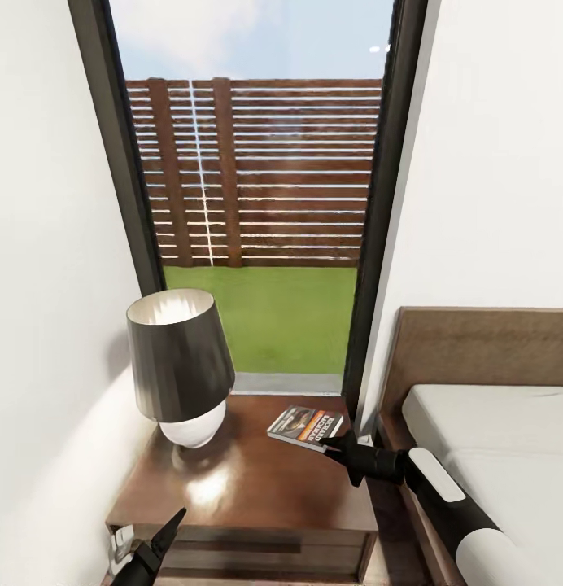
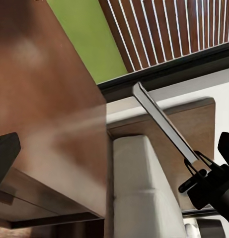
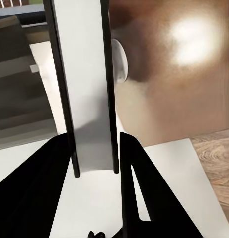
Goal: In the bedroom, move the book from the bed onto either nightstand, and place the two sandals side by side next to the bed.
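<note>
The book, dark grey with an orange band, hangs flat over the right rear corner of the nightstand; whether it touches the top is unclear. My right gripper is shut on its near edge. In the right wrist view the book stands edge-on between the two black fingers. The left wrist view has the book as a thin slab held by the right gripper, with the bed behind it. My left gripper is open and low at the nightstand's front left. The sandals are out of view.
A lamp with a dark shade and white base takes the nightstand's left half. The bed with its brown headboard lies to the right. A tall dark-framed window is behind the nightstand, and a white wall runs close on the left.
</note>
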